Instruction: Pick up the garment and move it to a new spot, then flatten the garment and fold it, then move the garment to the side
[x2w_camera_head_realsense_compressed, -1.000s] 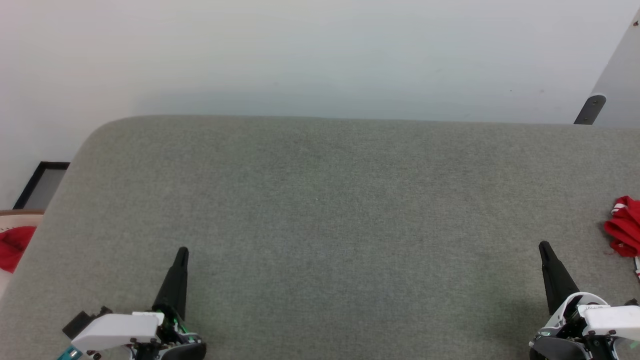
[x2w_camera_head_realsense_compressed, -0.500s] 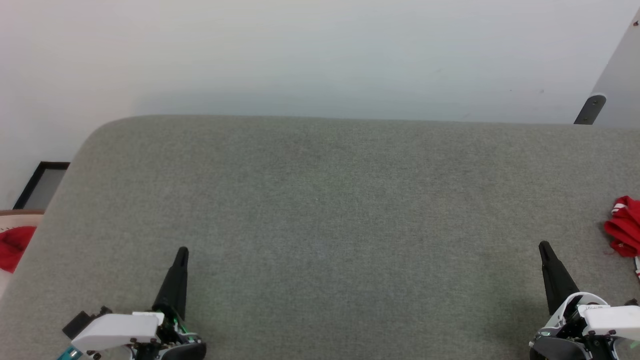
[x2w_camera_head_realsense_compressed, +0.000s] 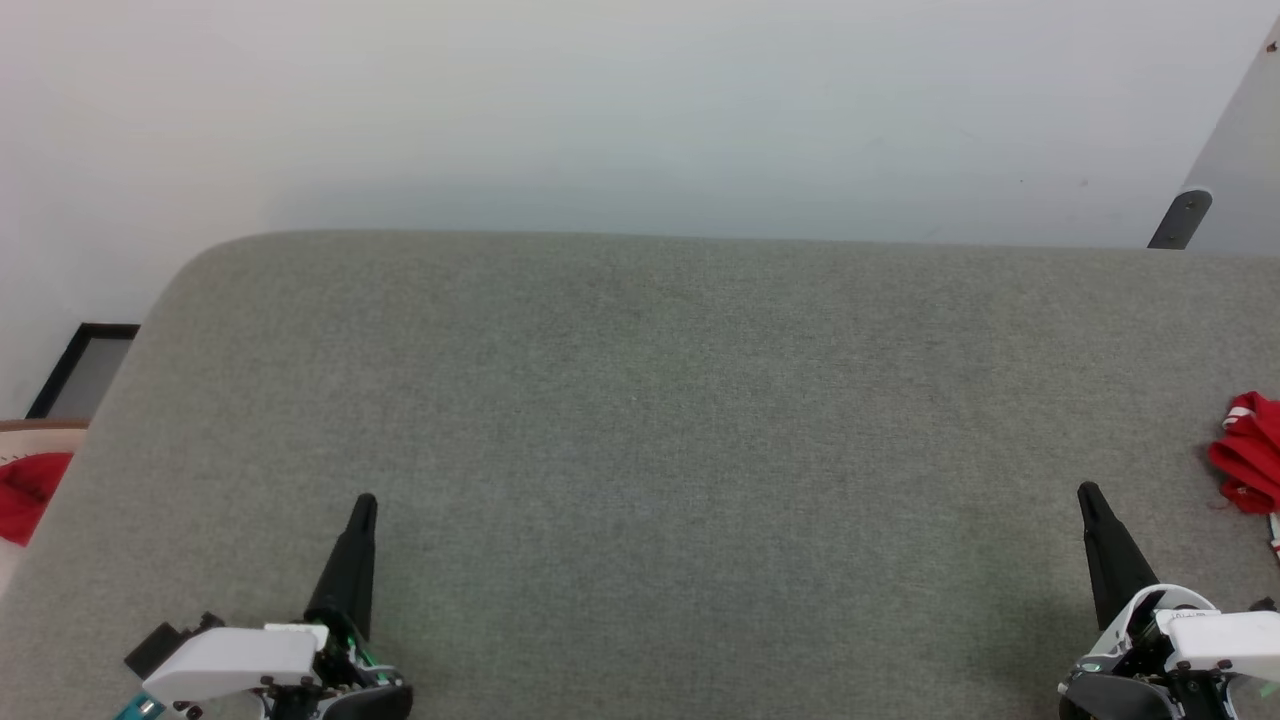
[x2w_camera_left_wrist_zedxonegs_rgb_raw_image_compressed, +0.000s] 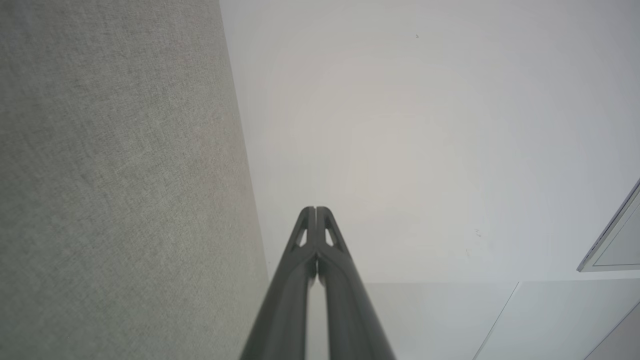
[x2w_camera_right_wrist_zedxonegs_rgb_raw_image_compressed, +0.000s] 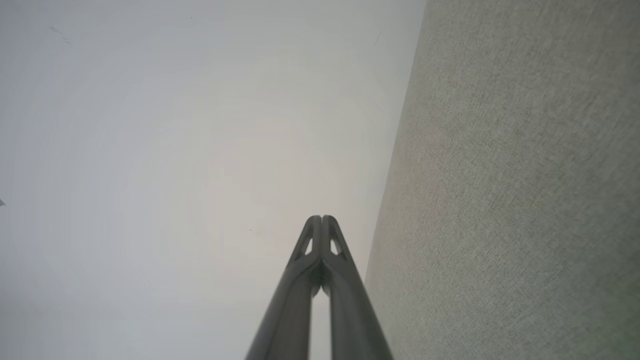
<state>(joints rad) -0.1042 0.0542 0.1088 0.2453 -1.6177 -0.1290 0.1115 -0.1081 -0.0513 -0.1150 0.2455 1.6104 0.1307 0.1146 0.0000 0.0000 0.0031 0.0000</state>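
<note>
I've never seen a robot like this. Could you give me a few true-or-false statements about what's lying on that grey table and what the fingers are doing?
1. The bright red jersey T-shirt with white striped trim lies on the grey fabric tabletop, on the robot's right. True.
2. The right gripper holds the T-shirt in its fingers. False: its fingers are shut on nothing and are apart from the shirt.
3. The left gripper has its two dark fingers pressed together. True.
4. The T-shirt is spread flat mid-table. False: it sits bunched at the right edge of the head view.
</note>
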